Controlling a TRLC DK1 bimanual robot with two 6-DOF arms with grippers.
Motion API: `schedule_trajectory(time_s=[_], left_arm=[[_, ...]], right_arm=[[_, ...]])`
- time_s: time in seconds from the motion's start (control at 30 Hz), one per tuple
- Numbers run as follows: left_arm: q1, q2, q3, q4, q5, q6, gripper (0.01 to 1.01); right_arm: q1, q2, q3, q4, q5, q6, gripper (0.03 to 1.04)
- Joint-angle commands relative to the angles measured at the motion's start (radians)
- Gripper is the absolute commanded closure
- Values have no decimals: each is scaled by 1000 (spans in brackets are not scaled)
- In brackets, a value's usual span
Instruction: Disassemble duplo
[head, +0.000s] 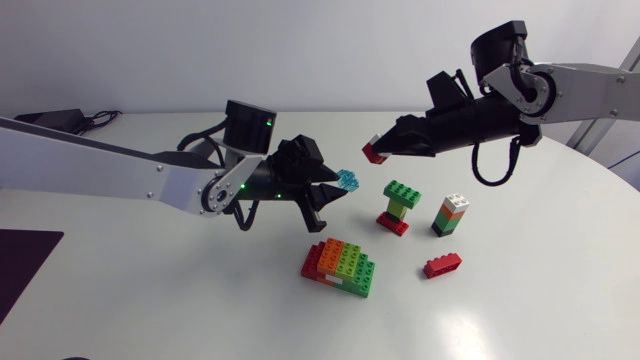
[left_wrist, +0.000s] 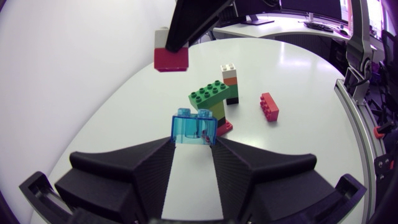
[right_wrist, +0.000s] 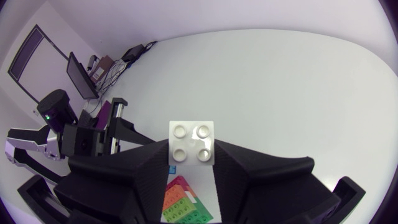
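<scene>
Both arms hold pieces aloft near the middle of the head view. The left gripper, coming in from the left edge, is clenched on a translucent blue brick just left of centre. The right gripper, reaching in from the upper right, grasps a red-and-white brick a little above and right of it, near but apart. On the table, lower middle of the frame, sits a multicoloured block of red, orange and green pieces. Right of centre stand a green-on-red stack and a striped tower, with a loose red brick lying below them (all three assemblies look not yet taken apart). In the left wrist view the translucent blue brick is pinched only by the very ends of the fingers, most of it standing clear ahead of them, so I judge the hold shallow. A jolt or quick swing could twist it loose, and it might drop onto the assemblies beneath and topple one. The right wrist view shows the white studded top seated between the fingers, a surer hold. The other risk is how close the grippers are: if either crosses the middle before the other clears, fingers or bricks may clash and knock a piece free.
</scene>
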Motion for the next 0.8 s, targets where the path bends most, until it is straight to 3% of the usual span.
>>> schedule_trajectory(time_s=[0.0,0.17,0.27,0.4,0.63,0.77], left_arm=[[28,-20,-30,-2,5,20,654],[121,67,4,-6,4,5,654],[161,142,82,-113,-16,9,652],[162,216,165,-282,-96,52,652],[166,283,274,-429,-141,60,644],[164,316,306,-468,-150,57,518]], right_arm=[[-9,17,10,-11,6,-35,805],[-1,-27,-47,12,36,-59,805],[13,-62,-81,16,57,-75,805],[49,-111,-113,30,101,-95,805],[95,-122,-144,42,132,-124,805],[111,-122,-165,55,138,-133,805]])
